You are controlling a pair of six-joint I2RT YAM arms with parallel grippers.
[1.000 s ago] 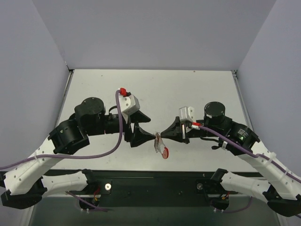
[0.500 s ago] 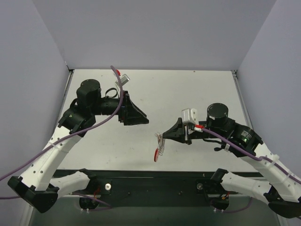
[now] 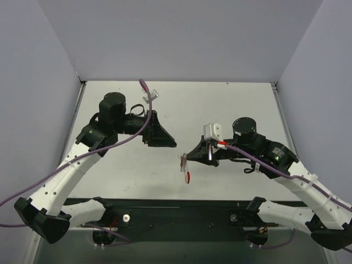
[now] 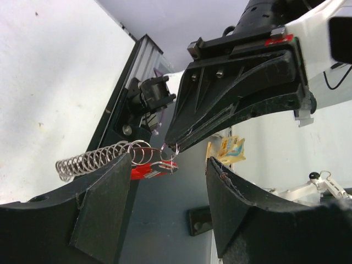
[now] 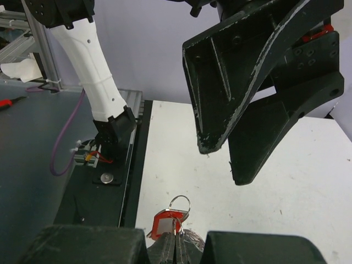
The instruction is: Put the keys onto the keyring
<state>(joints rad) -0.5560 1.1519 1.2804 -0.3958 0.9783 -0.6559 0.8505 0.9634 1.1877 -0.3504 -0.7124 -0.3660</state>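
While the right jaws pinch the keyring point(image 3: 182, 164) aloft for threading, the left jaws, still open, are closing near it.

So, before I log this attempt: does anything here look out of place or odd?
One thing: the keyring isn't lying on the table; it dangles from the shut right hand, pinched at one end, its silvery coil and red piece hanging free. The left hand is open, apart from it, holding nothing.

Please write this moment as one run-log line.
right pincer: shut on keyring | its red piece: dangling below it | left pincer: open, empty
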